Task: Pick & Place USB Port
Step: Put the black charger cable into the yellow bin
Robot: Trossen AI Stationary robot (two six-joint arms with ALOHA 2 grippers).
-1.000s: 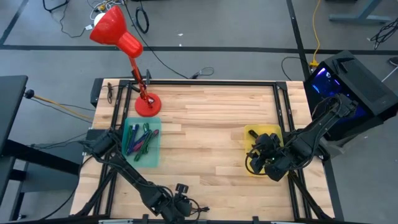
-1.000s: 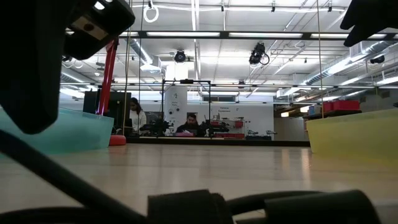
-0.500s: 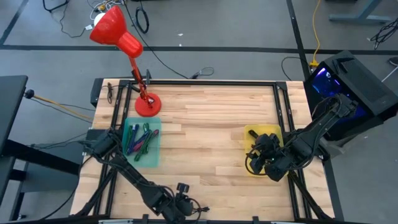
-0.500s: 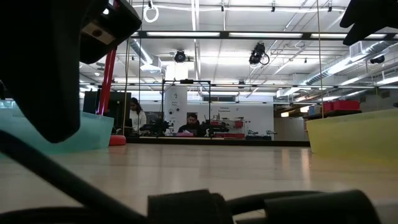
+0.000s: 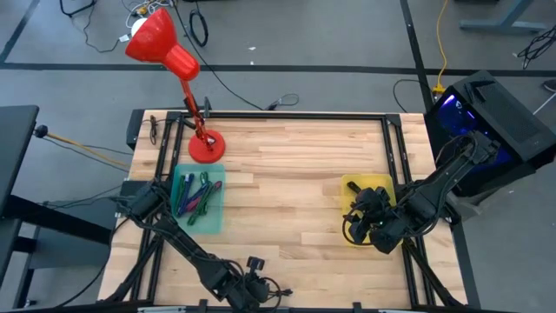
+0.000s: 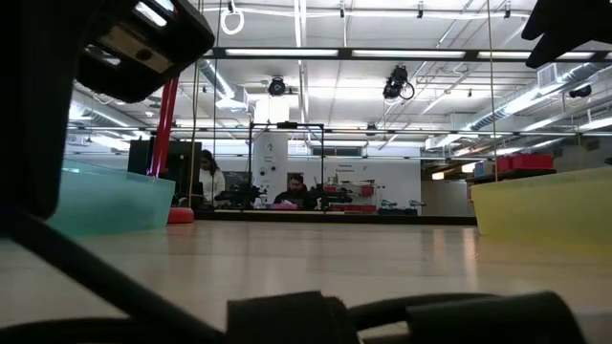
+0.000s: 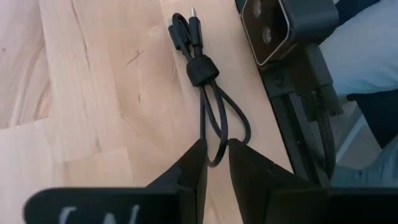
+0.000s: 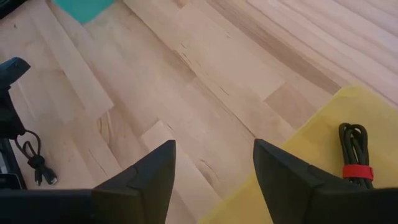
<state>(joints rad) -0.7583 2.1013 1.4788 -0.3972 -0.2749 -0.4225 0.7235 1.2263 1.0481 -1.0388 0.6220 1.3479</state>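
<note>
Pinching black USB cable (image 7: pixel 205 93) loop, narrow left jaws; right jaws wide above yellow tray (image 8: pixel 298 143).

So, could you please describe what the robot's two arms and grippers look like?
Both arms are dark and jointed. The left gripper has two black wedge-shaped fingers; the right gripper has matching broad black fingers. Black cables run along the left arm.

place: robotics lab | cues: open hall, ceiling strip lights (image 6: pixel 287 53), people at benches (image 6: pixel 296 189)
</note>
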